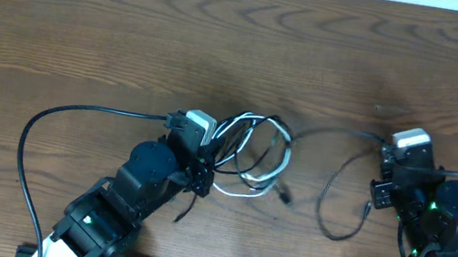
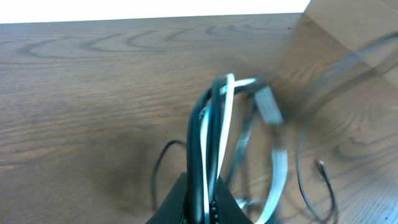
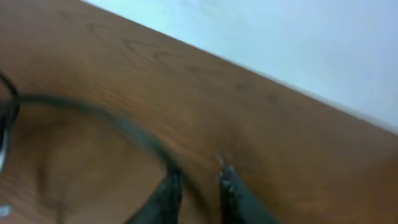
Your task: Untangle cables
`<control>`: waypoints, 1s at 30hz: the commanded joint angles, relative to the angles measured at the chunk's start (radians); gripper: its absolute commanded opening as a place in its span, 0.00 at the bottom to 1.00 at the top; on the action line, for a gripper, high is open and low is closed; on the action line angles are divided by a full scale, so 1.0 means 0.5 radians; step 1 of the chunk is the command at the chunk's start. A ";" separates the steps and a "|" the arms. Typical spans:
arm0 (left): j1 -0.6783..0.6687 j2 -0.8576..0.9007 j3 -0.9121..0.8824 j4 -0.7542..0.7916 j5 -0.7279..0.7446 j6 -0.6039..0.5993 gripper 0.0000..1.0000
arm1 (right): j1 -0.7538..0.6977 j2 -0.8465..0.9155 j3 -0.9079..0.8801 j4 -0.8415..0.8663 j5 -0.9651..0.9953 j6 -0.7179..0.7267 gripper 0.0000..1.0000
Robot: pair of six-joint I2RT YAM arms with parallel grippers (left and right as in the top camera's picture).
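A tangle of thin black cables and one white cable (image 1: 253, 151) hangs above the table's middle. My left gripper (image 1: 201, 172) is shut on a bundle of black and white strands at the tangle's left side. In the left wrist view the strands (image 2: 217, 118) rise from between the fingers (image 2: 205, 202) and loop up, blurred. One long black cable (image 1: 336, 178) runs right from the tangle and curls down in front of my right gripper (image 1: 383, 156). In the right wrist view the fingers (image 3: 200, 180) stand apart, with this blurred cable (image 3: 93, 112) running in toward the left finger.
A small plug end (image 1: 285, 195) lies just right of the tangle and also shows in the left wrist view (image 2: 320, 165). A thick black arm wire (image 1: 35, 130) arcs at the left. The brown wooden table (image 1: 134, 30) ends at a white wall at the far side.
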 commanded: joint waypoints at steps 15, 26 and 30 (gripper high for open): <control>0.006 -0.023 0.035 0.185 0.252 -0.020 0.08 | -0.027 0.018 0.014 -0.128 -1.059 0.536 0.38; 0.006 -0.024 0.035 0.470 0.507 -0.126 0.08 | -0.026 0.250 0.014 -0.110 -1.256 1.408 0.99; 0.006 -0.022 0.035 0.500 0.523 -0.216 0.08 | -0.022 0.314 0.014 -0.040 -1.285 1.623 0.99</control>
